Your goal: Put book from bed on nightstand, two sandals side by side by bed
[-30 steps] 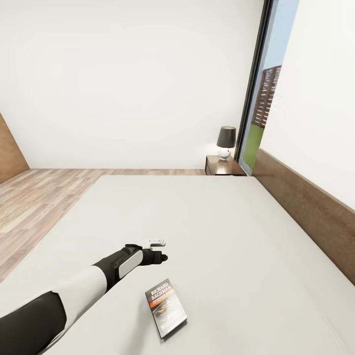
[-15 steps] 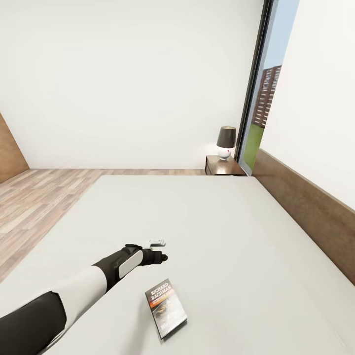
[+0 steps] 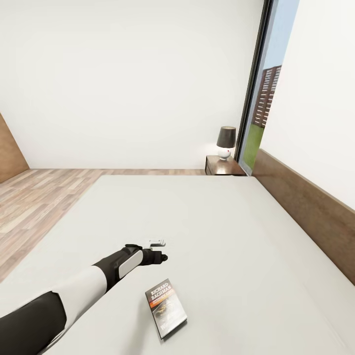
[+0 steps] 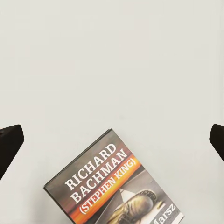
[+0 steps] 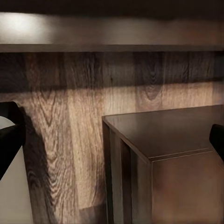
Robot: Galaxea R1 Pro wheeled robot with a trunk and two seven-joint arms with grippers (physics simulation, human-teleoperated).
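The book, a dark paperback with white "Richard Bachman" lettering and an orange band, lies flat on the pale grey mattress of the bed. My left gripper hovers open above the mattress, just beyond the book's far end. In the left wrist view the book lies between and slightly short of the widely spread fingertips. A nightstand stands at the bed's far corner. My right gripper is open and empty, facing dark wood. The sandals are out of view.
A lamp with a dark shade sits on the far nightstand. The brown headboard runs along the bed's right side. Wooden floor lies to the left. A dark brown cabinet corner stands before a wooden panel.
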